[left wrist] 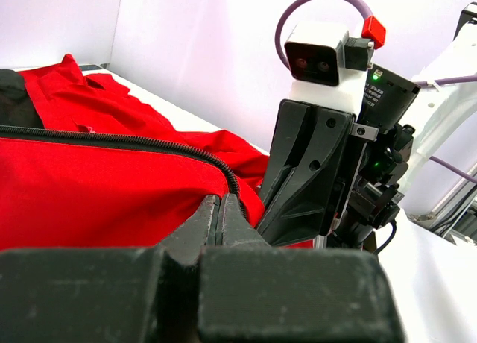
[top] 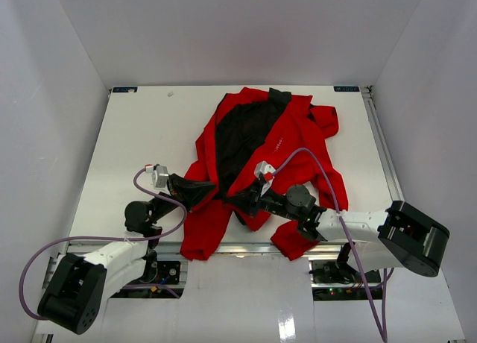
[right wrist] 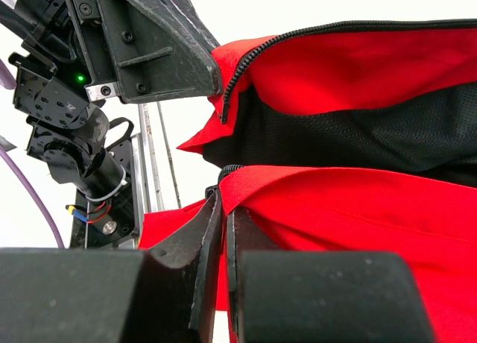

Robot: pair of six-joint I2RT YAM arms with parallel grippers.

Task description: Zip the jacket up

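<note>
Left claw (left wrist: 222, 212) was closed on the lower end of one front edge of the jacket (top: 298, 138), where the black zipper teeth (left wrist: 112, 140) ran out. The right claw (right wrist: 221, 209) was likewise clamped shut on the opposite front edge, just beside it. The jacket lay spread open on the white table (top: 134, 134), black lining (top: 242, 134) exposed, collar toward the far side and hem at the near rail (top: 246, 247). The step in hand appeared to be bringing the two bottom zipper ends together, the front being unzipped along its whole length. The next move would call for fine alignment of those ends without slackening either grip; no slider could be made out. Plain white walls (top: 223, 30) enclosed the table on three sides.
</note>
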